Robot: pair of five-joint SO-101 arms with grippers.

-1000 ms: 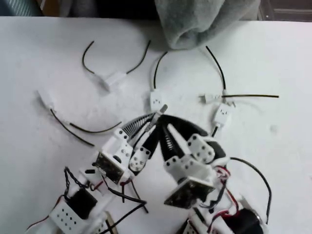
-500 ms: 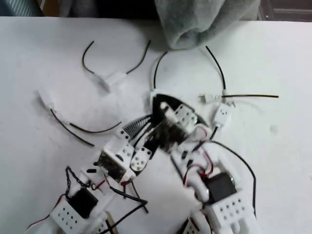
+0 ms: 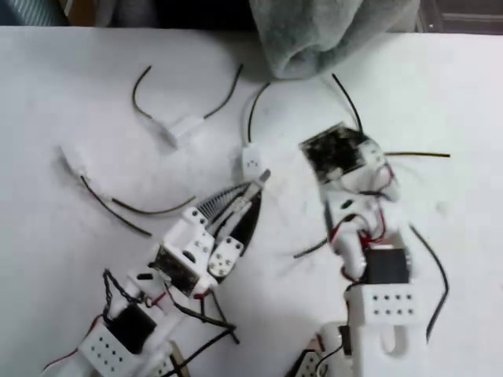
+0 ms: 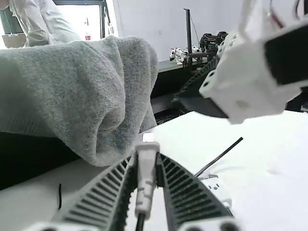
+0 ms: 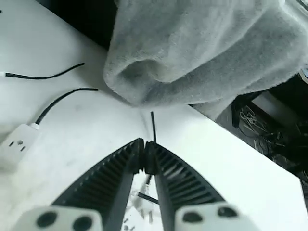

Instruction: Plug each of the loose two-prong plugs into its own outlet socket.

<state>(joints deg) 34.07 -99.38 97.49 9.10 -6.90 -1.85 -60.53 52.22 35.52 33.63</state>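
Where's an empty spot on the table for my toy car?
The table is bare beside the right arm, on its outer side, and in the far left corner. The middle is crowded: cables, a socket, the left gripper with its plug.

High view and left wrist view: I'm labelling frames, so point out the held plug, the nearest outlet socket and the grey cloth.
plug [image 4: 146,169], left wrist view, its white body.
outlet socket [image 3: 251,159], high view, its white face.
grey cloth [image 3: 330,35], high view, its folded front.

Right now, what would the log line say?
left claw: shut on plug | socket: at claw tip, empty | right claw: shut
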